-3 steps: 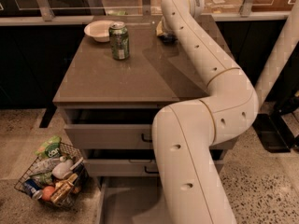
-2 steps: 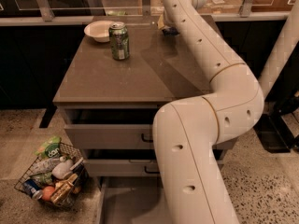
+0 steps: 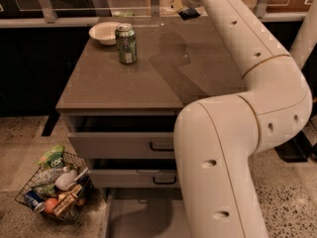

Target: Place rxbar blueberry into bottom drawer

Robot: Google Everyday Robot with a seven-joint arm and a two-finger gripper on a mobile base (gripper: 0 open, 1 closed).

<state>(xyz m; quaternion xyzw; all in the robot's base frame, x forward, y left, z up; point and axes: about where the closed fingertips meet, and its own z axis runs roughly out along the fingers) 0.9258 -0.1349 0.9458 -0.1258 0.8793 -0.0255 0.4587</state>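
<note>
- Far back over the counter (image 3: 124, 83), the camera view shows the rxbar blueberry (image 3: 189, 14) as a small, dark blue, flat piece just under the gripper (image 3: 184, 3) near the top edge.
- The jaws are clamped on it.
- The bar's long axis looks slanted, roughly left to right.
- The bottom drawer (image 3: 148, 222) stands pulled out at floor level, well below the bar, so the carry likely runs down past the counter's front edge.
</note>
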